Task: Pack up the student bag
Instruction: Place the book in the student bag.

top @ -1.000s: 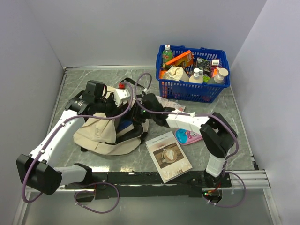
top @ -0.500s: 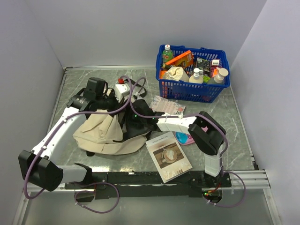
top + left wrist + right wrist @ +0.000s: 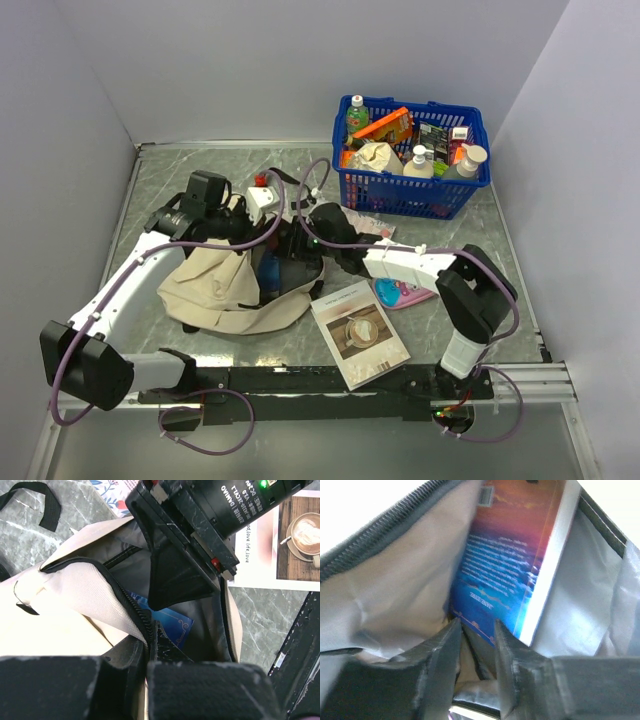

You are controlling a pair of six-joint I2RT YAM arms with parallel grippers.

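- Well, the bag [image 3: 215,285] lies slumped on the table [image 3: 160,180], left of the middle, with its mouth facing right.
- My left pincer [image 3: 146,642] is pressed together on the bag's zip edge, lifting it so the mouth gapes.
- My right pincer [image 3: 477,630] reaches inside from the right, its tips a little apart at the near edge of a blue book [image 3: 510,565]. I cannot tell whether they pinch it.
- The book leans tilted against the lining, and I judge it deep enough to stay.
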